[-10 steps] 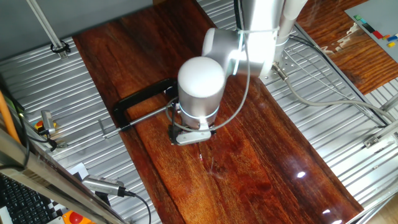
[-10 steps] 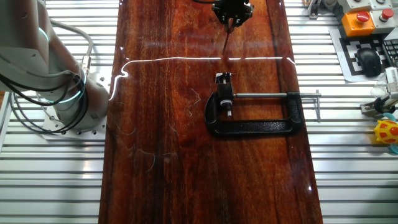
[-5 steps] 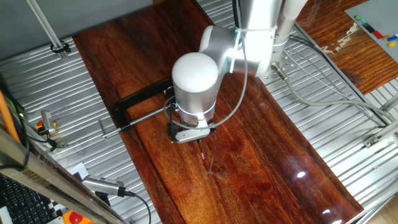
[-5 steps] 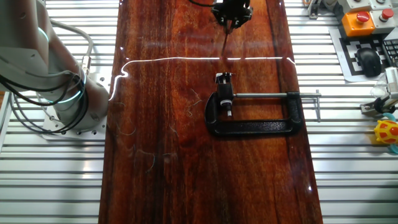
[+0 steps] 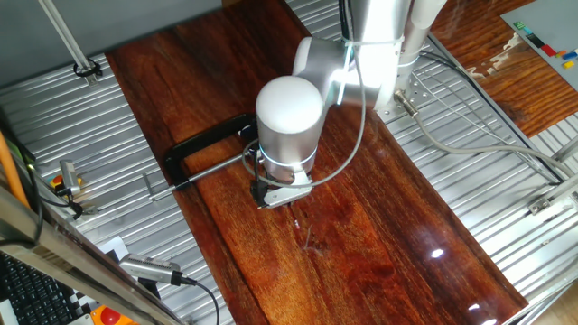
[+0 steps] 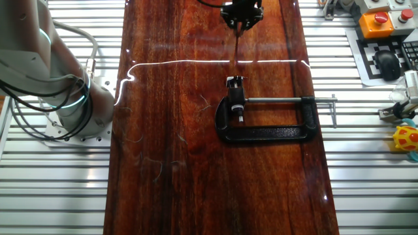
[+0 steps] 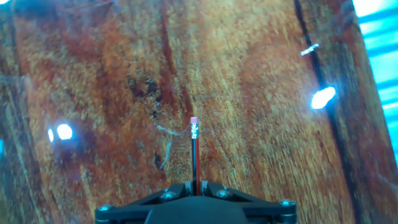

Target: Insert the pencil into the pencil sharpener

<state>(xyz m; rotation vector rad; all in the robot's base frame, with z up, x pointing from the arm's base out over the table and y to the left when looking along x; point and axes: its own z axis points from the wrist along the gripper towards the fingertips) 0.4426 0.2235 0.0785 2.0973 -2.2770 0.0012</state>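
Glossy reddish wooden board (image 6: 176, 130): streaked grain, bright glare spots, laid on ribbed metal table (image 6: 372, 170). Pencil sharpener (image 6: 234, 82): tiny white block, seated at the jaw end of the black C-shaped clamp (image 6: 268, 121), whose grey screw rod runs rightward. Gripper (image 7: 196, 185): black fingers pinching the pencil (image 7: 194, 149). Pencil: thin dark stick, pale pink end pointing away from the hand, held above the board, well apart from the sharpener.
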